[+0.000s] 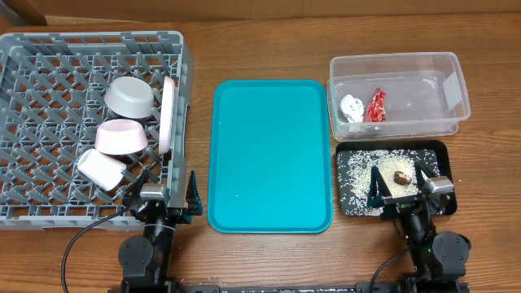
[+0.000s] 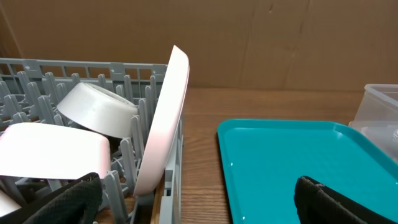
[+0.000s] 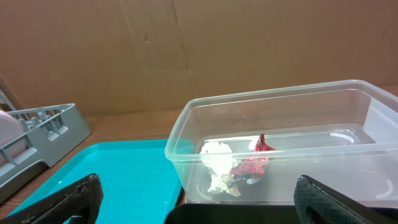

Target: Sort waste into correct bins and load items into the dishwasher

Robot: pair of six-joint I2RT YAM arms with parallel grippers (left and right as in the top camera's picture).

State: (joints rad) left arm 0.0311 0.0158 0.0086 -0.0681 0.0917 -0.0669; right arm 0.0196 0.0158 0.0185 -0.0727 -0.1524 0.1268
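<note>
The grey dish rack (image 1: 49,57) holds the greyish-white bowl (image 1: 130,98), the pale pink cup (image 1: 122,137), the small white cup (image 1: 101,168) and the white plate (image 1: 168,114), which stands on edge at the rack's right side (image 2: 163,121). The clear tub (image 1: 444,122) holds the white tissue (image 1: 352,109) and red wrapper (image 1: 376,106), also in the right wrist view (image 3: 254,162). The black tray (image 1: 346,155) holds rice grains (image 1: 356,175) and a brown lump (image 1: 401,176). My left gripper (image 1: 164,191) is open and empty at the rack's front right corner. My right gripper (image 1: 399,185) is open and empty over the black tray. The chopsticks are out of view.
The teal serving tray (image 1: 271,155) lies between the rack and the bins, bare. It also shows in the left wrist view (image 2: 292,162) and in the right wrist view (image 3: 118,174). A cardboard wall stands behind the table.
</note>
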